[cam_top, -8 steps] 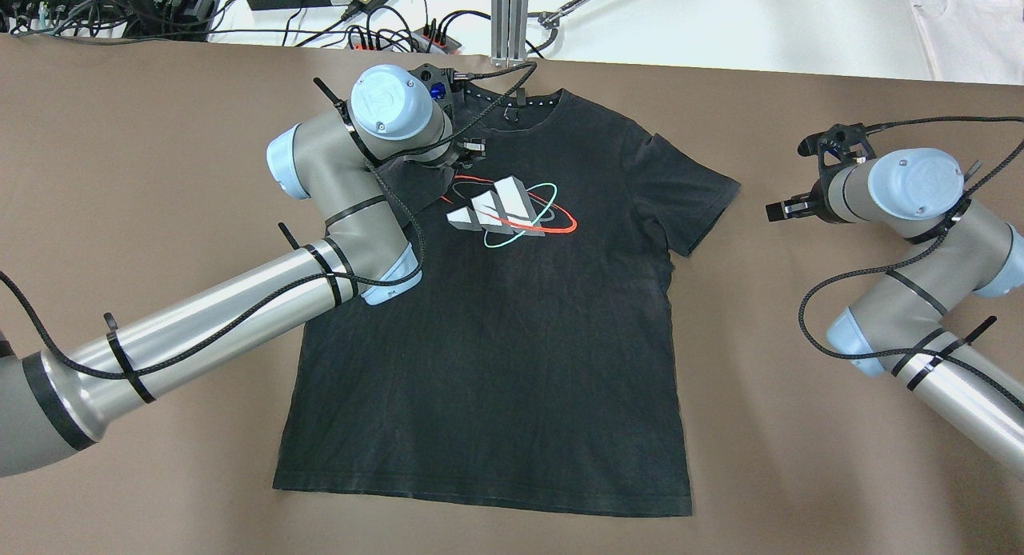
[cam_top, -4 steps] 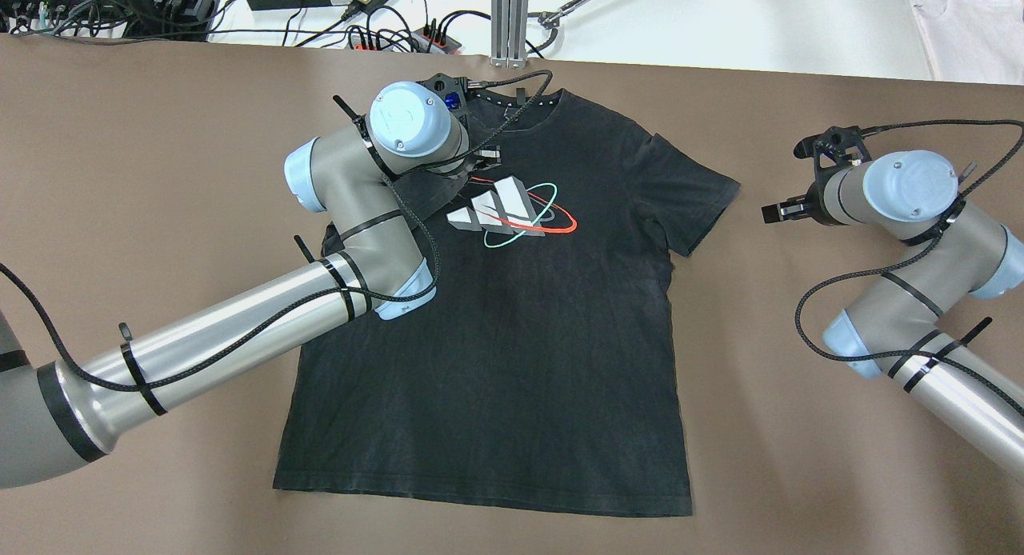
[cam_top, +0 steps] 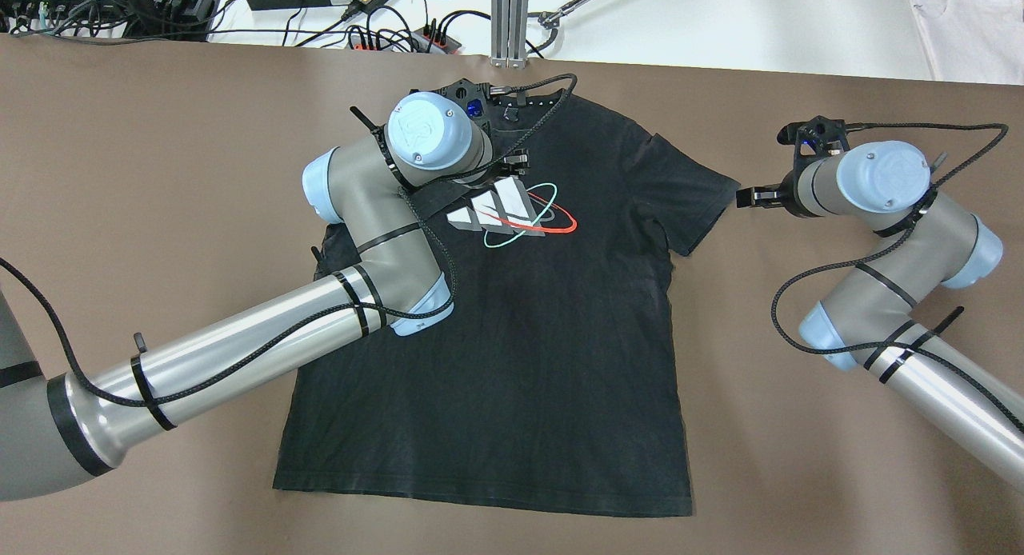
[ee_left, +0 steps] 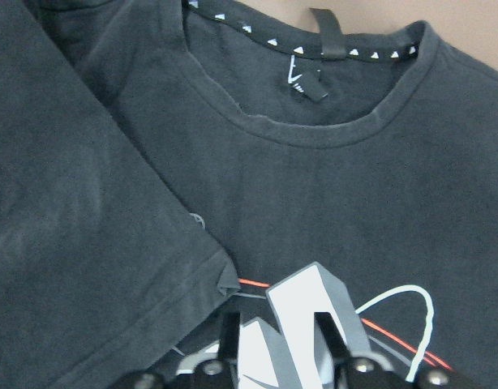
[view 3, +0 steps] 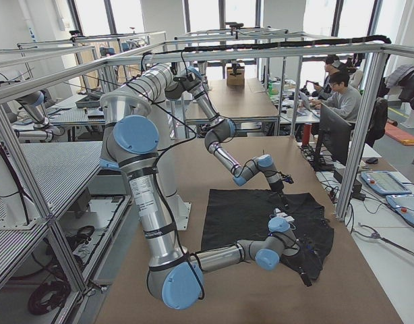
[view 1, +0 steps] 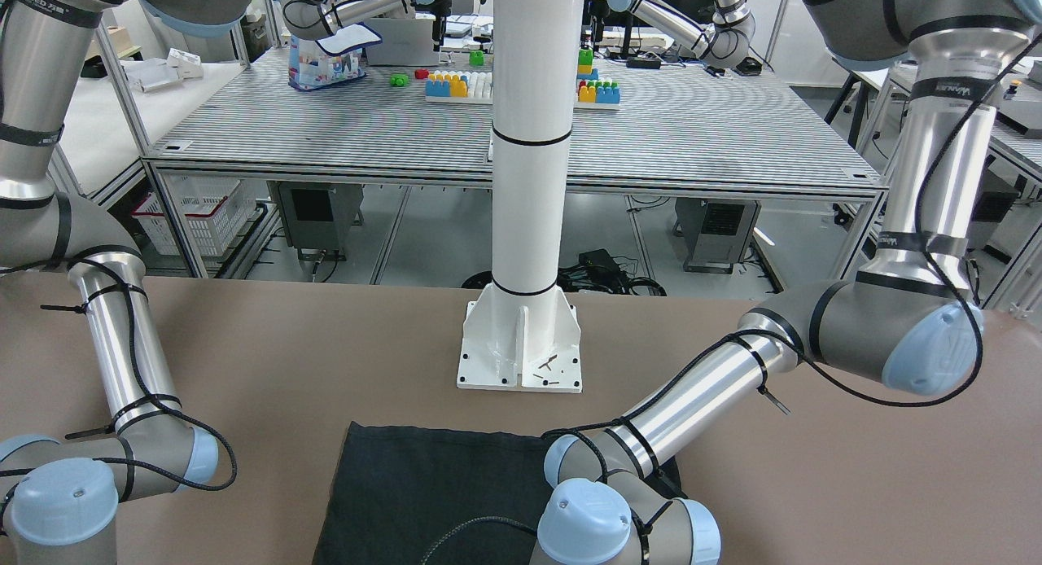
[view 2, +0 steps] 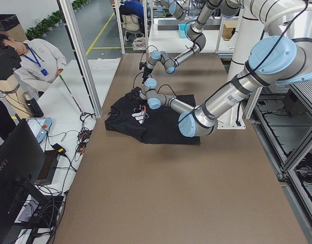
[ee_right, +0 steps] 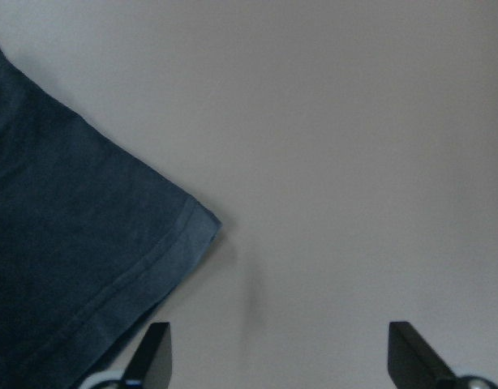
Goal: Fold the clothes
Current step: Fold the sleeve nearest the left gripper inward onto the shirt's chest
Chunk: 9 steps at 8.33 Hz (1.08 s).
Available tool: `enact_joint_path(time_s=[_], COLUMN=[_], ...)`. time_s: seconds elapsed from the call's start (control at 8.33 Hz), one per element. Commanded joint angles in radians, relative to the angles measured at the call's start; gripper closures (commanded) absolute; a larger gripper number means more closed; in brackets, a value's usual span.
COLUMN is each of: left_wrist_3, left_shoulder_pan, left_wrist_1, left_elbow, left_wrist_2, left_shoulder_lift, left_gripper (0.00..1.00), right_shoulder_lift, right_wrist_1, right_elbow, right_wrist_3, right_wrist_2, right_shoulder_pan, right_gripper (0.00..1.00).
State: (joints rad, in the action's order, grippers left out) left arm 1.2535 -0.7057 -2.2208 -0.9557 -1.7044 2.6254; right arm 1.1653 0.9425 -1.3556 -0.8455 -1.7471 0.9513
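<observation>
The clothes are one black T-shirt [cam_top: 512, 363] with a white, red and teal chest logo [cam_top: 512, 211], lying flat, collar at the far edge. It also shows in the front view [view 1: 423, 483]. My left gripper [cam_top: 518, 162] hovers over the chest just below the collar. In the left wrist view [ee_left: 277, 324] its jaws stand partly apart with only the logo between them. The corner of the folded-in left sleeve [ee_left: 87, 243] lies at one fingertip. My right gripper [cam_top: 742, 197] is open and empty, just off the right sleeve [cam_top: 688, 195], whose corner shows in the right wrist view [ee_right: 62, 243].
A white pillar [view 1: 529, 142] on a base plate [view 1: 521, 349] stands at the robot's side of the table. An aluminium post [cam_top: 510, 19], cables and power strips [cam_top: 384, 35] line the far edge. A white garment [cam_top: 968, 27] lies at the far right. Operators [view 3: 342, 94] sit nearby.
My left gripper has moved right across the chest, and the folded left sleeve has come along with it. My right gripper has moved left, up to the right sleeve's edge.
</observation>
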Motion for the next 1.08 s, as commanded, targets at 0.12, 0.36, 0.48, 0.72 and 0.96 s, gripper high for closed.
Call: enact_joint_path(time_s=[0.12, 0.36, 0.48, 0.72, 0.96], left_wrist_3=[0.003, -0.002, -0.005, -0.008, -0.008], left_shoulder_pan=[0.020, 0.020, 0.020, 0.021, 0.020], left_wrist_1=[0.000, 0.000, 0.000, 0.000, 0.000], left_elbow=[-0.006, -0.005, -0.003, 0.000, 0.002], left_wrist_2=[0.002, 0.000, 0.002, 0.002, 0.002], left_shoulder_lift=[-0.004, -0.008, -0.010, -0.013, -0.013], left_gripper=[0.00, 0.00, 0.00, 0.00, 0.00], right_shoulder_lift=[-0.137, -0.194, -0.194, -0.191, -0.188], right_wrist_1=[-0.131, -0.134, -0.157, -0.209, -0.223], right_elbow=[0.197, 0.280, 0.309, 0.342, 0.340], right_wrist_3=[-0.148, -0.145, -0.142, -0.153, -0.197], right_wrist_2=[-0.008, -0.008, -0.008, -0.003, 0.001], right_shoulder_pan=[-0.009, -0.009, -0.009, -0.008, -0.008], right_gripper=[0.07, 0.08, 0.09, 0.27, 0.78])
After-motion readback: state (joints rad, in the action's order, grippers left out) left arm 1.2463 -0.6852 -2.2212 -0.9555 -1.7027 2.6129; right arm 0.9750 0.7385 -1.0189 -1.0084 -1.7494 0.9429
